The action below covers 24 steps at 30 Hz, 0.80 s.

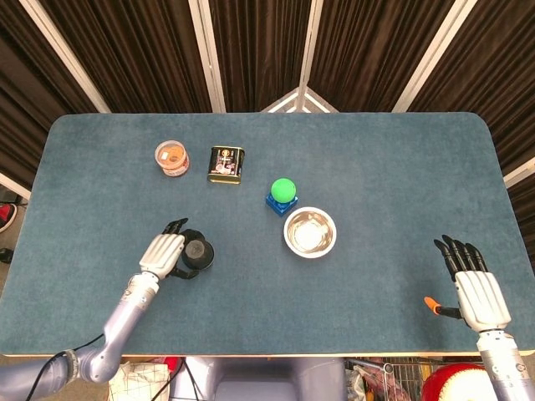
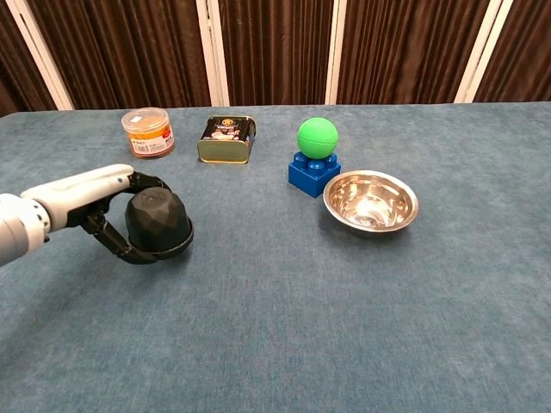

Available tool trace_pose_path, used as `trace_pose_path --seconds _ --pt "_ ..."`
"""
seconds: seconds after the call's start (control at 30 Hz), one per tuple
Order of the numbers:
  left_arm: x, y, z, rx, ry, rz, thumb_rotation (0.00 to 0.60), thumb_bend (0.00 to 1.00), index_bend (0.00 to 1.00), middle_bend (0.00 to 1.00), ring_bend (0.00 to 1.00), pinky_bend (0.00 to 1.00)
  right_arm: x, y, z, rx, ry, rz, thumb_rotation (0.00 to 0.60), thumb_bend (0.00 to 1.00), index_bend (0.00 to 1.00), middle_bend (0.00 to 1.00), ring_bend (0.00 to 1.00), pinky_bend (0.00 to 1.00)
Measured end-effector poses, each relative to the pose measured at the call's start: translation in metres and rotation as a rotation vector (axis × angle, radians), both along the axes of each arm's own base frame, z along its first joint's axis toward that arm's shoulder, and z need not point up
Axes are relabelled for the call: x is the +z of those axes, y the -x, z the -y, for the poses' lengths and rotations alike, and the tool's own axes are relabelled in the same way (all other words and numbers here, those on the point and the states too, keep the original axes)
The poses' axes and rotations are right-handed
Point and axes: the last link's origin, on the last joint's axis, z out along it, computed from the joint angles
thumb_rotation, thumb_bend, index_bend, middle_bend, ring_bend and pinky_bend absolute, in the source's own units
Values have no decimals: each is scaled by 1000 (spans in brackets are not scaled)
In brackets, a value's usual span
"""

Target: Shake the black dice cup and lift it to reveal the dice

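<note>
The black faceted dice cup (image 1: 198,253) (image 2: 158,222) is held tilted, mouth-down, just above the blue table at the front left. My left hand (image 1: 166,256) (image 2: 110,211) grips it from its left side, fingers wrapped around the cup's body. No dice show; the cup covers whatever lies beneath it. My right hand (image 1: 472,286) is held open above the table's front right corner, holding nothing; the chest view does not show it.
An orange-lidded tub (image 1: 171,158) and a gold tin (image 1: 226,164) stand at the back left. A green ball on a blue block (image 1: 282,195) sits mid-table, beside a steel bowl (image 1: 310,233). My right hand's thumb has an orange tip.
</note>
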Motion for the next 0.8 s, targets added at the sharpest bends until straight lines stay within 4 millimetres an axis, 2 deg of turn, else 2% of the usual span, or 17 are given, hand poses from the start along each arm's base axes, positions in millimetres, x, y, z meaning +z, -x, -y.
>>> trace_pose_path --seconds 0.27,0.43,0.6,0.8 --pt "-15 -3 -2 -31 -55 -72 600 384 386 382 14 0 1 1 1 -1 -1 6 600 185 31 0 13 0" --pt "-21 -4 0 -27 -21 -70 600 364 312 274 0 0 2 1 2 -3 2 7 600 185 32 0 13 0" --pt "-21 -3 1 -31 6 -86 600 338 189 136 0 0 1 1 2 -7 0 6 600 184 31 0 12 0" --pt "-15 -4 3 -44 30 -89 600 299 102 46 0 0 1 -1 4 -5 3 7 600 185 31 0 13 0"
